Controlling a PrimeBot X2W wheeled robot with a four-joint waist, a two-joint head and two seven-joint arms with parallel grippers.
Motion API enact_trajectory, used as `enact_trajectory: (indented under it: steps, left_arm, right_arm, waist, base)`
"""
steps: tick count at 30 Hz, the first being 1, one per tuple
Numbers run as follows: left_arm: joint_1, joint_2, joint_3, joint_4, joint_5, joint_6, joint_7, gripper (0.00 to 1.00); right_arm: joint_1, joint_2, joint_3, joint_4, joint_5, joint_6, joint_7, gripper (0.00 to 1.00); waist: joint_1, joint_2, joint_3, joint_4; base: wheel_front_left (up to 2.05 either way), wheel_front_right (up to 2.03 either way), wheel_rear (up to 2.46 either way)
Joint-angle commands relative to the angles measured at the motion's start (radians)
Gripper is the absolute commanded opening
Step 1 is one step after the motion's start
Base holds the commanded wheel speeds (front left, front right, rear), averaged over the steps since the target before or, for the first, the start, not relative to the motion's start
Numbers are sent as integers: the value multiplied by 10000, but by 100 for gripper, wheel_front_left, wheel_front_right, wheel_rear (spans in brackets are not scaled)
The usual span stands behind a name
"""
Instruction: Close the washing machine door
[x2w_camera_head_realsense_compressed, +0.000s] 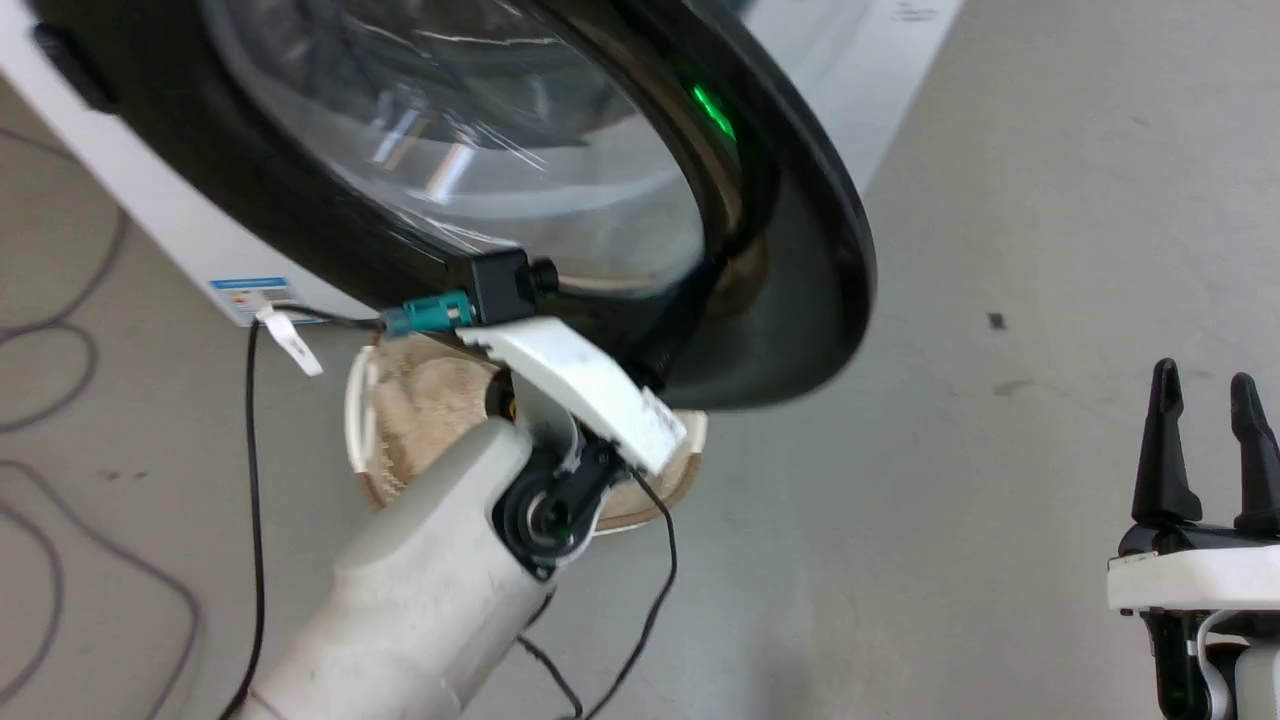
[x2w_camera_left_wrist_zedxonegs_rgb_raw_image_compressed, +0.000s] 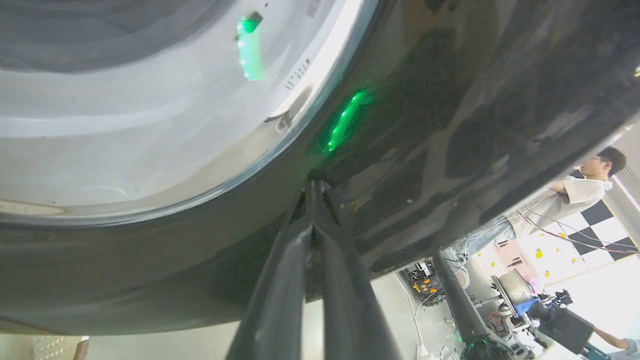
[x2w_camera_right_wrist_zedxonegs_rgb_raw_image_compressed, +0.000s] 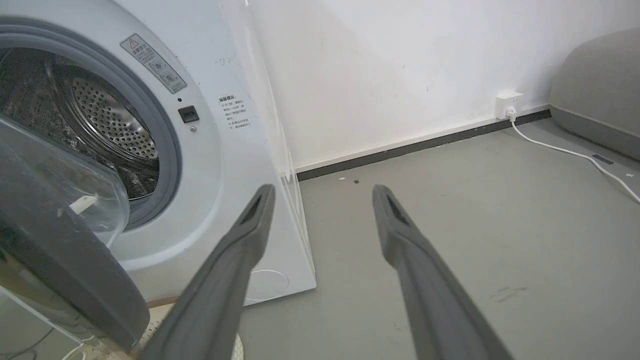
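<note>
washing machine door (x2w_camera_head_realsense_compressed: 800, 250): ajar, swung well out from the front of the washing machine (x2w_camera_right_wrist_zedxonegs_rgb_raw_image_compressed: 225, 175); glass bowl toward the opening, glossy black outer face toward the left arm.
drum (x2w_camera_right_wrist_zedxonegs_rgb_raw_image_compressed: 105, 125): exposed, ringed by grey-blue gasket (x2w_camera_right_wrist_zedxonegs_rgb_raw_image_compressed: 167, 150); no cloth seen over the lip to block the swing.
left gripper (x2w_camera_left_wrist_zedxonegs_rgb_raw_image_compressed: 312, 197): fingers pressed together, pinching nothing; tips touching the black rim just outside the glass, low on the door. Likely reason: closed fingers used as one stiff pusher, not a clamp.
right gripper (x2w_camera_head_realsense_compressed: 1205, 385): spread wide, empty, held well apart from the door over bare floor (x2w_camera_head_realsense_compressed: 1000, 550); probably parked clear of the swing path.
basket (x2w_camera_head_realsense_compressed: 357, 410): cream, tan cloth inside, on the floor under the door's lower edge, behind the left wrist; low enough, by the look, to clear the swing.
cable (x2w_camera_head_realsense_compressed: 250, 500): black, off the left wrist camera, slack down to the floor; small snag risk.
step in hand: push on the outer face, door toward the latch; judged partway, gap wide.
next move: open the left gripper and bring its spread fingers around the door rim; main hazard a slip of the tips on the glossy surface.
</note>
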Motion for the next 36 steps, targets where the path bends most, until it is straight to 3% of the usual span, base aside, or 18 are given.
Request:
enact_trajectory:
  steps: [1, 7, 13, 16, 18, 20, 21, 24, 28, 32, 36]
  left_arm:
    - [-398, -56, -93, 358, -130, -46, -191, 0]
    - [-975, -51, -503, 1218, -314, -46, -724, 0]
    - [-992, 81, -825, 1589, -194, -46, -1342, 0]
    - [-870, 183, -764, 1850, 272, -46, -1525, 0]
    - [-928, 336, -286, 2014, 1286, 61, -1560, 0]
    - [-784, 364, 555, 1750, 2692, 459, -1565, 49]
    - [-632, 359, 1051, 1467, 3458, 769, -1566, 99]
    - [64, 299, 2323, 284, 5710, 1610, -1568, 100]
    - [1061, 286, 3416, -1149, 8078, 2395, -1570, 100]
    - [1987, 211, 4257, -2171, 9487, 2921, -1570, 100]
    - [2682, 188, 4698, -2708, 10222, 3177, -1570, 100]
  right_arm:
    - [-183, -3, 24, 25, 141, 8, -44, 100]
    - [-220, -3, 81, 29, 225, 8, -44, 100]
    - [-101, -3, -14, -52, 103, 8, -44, 100]
    - [-9, -3, -55, -230, -11, 8, -44, 100]
    - [31, -3, -154, -398, -78, 8, -44, 100]
    - [16, -3, -282, -601, -127, 8, -44, 100]
    - [-10, -3, -339, -721, -162, 8, -44, 100]
    - [-148, -3, -521, -1084, -228, 8, -44, 100]
    - [-370, -3, -517, -1673, -405, 8, -44, 100]
    - [-617, -3, -310, -2345, -595, 8, -44, 100]
    - [-797, -3, 46, -2818, -673, 8, -44, 100]
  waist:
    - [0, 0, 177, -333]
    - [0, 0, 224, -694]
    - [0, 0, -93, -616]
    - [0, 0, -366, -450]
    - [0, 0, -526, -286]
    - [0, 0, -658, -116]
    - [0, 0, -715, -29]
    - [0, 0, -892, 236]
    - [0, 0, -1137, 555]
    - [0, 0, -1355, 883]
    - [0, 0, -1489, 1109]
  base:
    - [0, 0, 0]
    - [0, 0, 0]
    - [0, 0, 0]
    - [0, 0, 0]
    - [0, 0, 0]
    - [0, 0, 0]
    - [0, 0, 0]
    - [0, 0, 0]
    - [0, 0, 0]
    - [0, 0, 0]
    - [0, 0, 0]
